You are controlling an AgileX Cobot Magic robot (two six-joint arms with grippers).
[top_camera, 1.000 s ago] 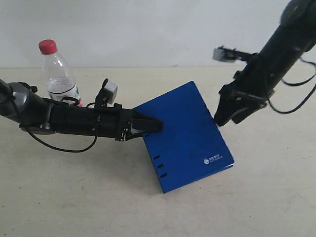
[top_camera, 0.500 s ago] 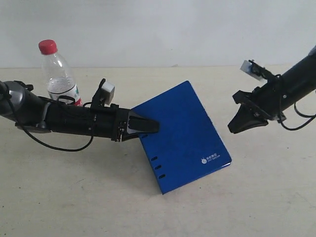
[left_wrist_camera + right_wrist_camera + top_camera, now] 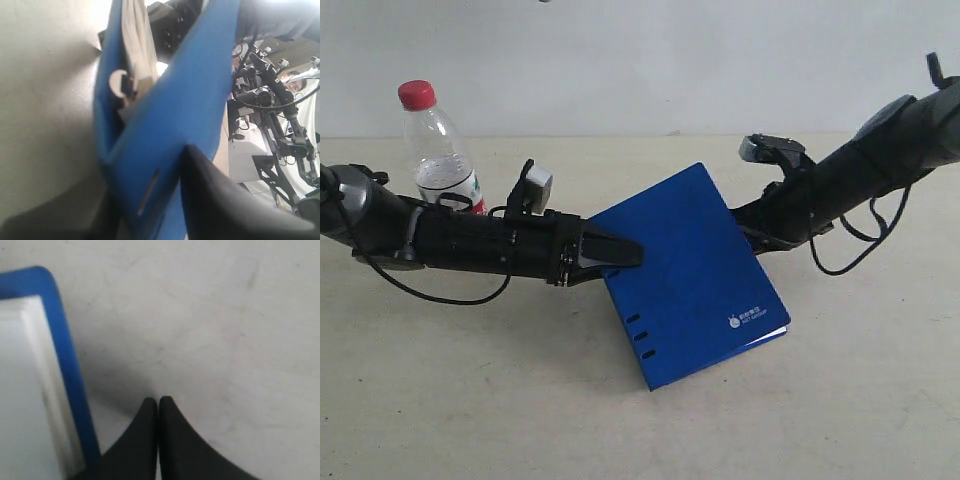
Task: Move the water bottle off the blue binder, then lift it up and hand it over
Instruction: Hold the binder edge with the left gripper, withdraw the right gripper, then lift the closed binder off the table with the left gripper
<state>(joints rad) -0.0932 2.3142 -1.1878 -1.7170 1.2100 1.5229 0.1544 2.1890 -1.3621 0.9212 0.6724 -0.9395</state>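
No wording is legible in this scene. A small white logo (image 3: 748, 322), a round mark with a line of tiny characters beside it, stands near one corner of the cover of the blue binder (image 3: 695, 270), but it is too small to read. The water bottle (image 3: 438, 135) carries a red, white and green label (image 3: 458, 186) near its base, partly hidden, and its print is equally illegible. Neither wrist view shows any readable lettering or numbers.

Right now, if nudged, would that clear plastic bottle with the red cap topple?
Probably: the clear plastic bottle stands upright, tall and narrow. It looks mostly empty, so likely light. Once down, its round body might roll.
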